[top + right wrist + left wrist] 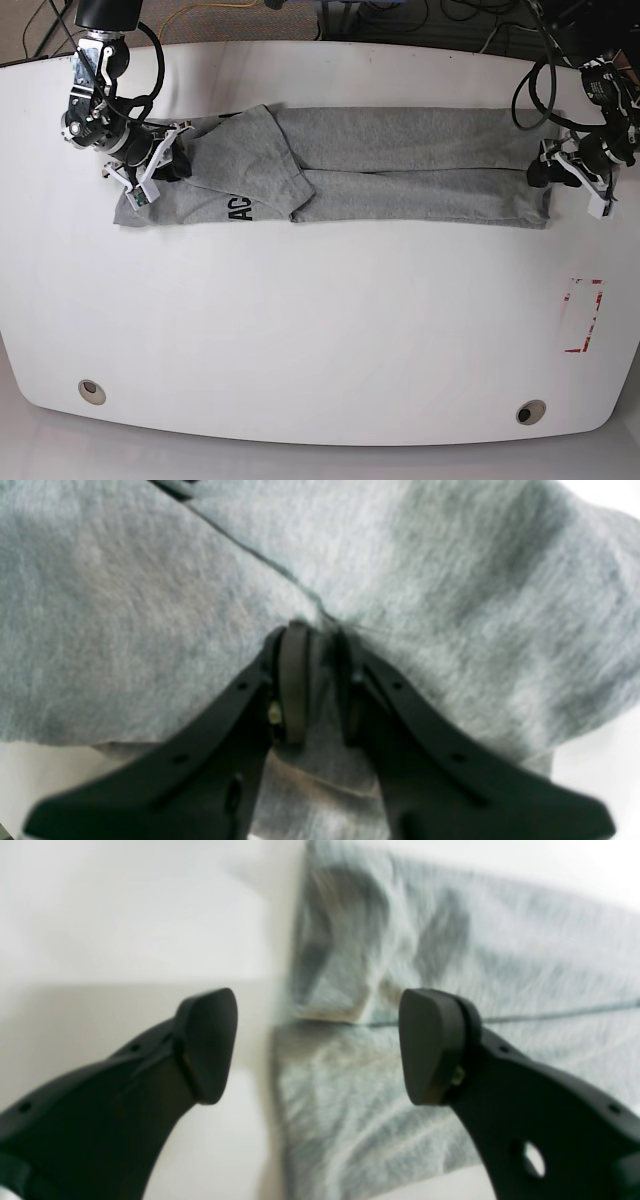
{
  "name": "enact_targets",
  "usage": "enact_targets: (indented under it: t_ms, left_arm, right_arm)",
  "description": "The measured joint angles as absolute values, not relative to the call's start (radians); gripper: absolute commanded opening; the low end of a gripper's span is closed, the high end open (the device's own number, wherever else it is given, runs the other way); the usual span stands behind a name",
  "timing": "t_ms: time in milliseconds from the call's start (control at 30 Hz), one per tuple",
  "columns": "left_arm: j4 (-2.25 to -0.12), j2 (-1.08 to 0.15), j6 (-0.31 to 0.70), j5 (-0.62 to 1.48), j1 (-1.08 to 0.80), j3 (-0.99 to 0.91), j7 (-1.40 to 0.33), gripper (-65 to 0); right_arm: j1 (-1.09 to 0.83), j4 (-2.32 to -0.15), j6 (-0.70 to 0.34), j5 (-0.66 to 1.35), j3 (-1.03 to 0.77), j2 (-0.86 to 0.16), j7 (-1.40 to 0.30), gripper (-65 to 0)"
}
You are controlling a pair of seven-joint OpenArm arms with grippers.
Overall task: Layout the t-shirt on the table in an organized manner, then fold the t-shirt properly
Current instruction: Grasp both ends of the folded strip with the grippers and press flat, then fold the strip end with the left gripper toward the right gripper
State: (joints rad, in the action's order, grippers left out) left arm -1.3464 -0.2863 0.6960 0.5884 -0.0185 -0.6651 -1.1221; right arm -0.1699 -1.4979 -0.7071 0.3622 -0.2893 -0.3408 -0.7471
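Note:
The heather-grey t-shirt (400,160) lies in a long folded strip across the far half of the white table (320,330), with black letters (240,208) showing near its left end. My right gripper (176,158), on the base view's left, is shut on a pinch of the shirt's fabric (150,605) beside a seam; its fingers (292,680) press cloth between them. My left gripper (545,170) stands open at the strip's right end. In the left wrist view its jaws (320,1047) are wide apart over the shirt's edge (450,965), holding nothing.
Two round grommet holes (91,391) (530,411) sit near the table's front edge. A red-marked rectangle (583,315) lies at the right. Cables (530,90) trail from both arms at the back.

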Motion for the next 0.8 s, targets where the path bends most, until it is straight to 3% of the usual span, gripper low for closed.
enact_targets:
  t_ms: [367, 467, 667, 800]
  left_arm:
    - [-1.314, -0.291, 0.697, 0.606, -0.003, -0.554, -1.07, -18.5]
    - [-1.314, -0.291, 0.697, 0.607, -0.003, -0.536, -1.067, -25.3]
    - [-1.314, -0.292, 0.697, 0.607, -0.009, -0.497, -1.061, -48.6]
    - [-1.313, -0.29, 0.697, 0.608, -0.012, -0.475, -1.062, -60.1]
  right_arm:
    - [-0.17, -1.498, -0.707, 0.363, -0.291, -0.34, -0.747, -54.9]
    - [-0.17, -1.498, -0.707, 0.363, -0.291, -0.34, -0.746, -54.9]
    - [-0.17, -1.498, -0.707, 0.362, -0.291, -0.34, -0.747, -54.9]
    - [-0.17, -1.498, -0.707, 0.363, -0.294, -0.338, -0.747, -54.9]
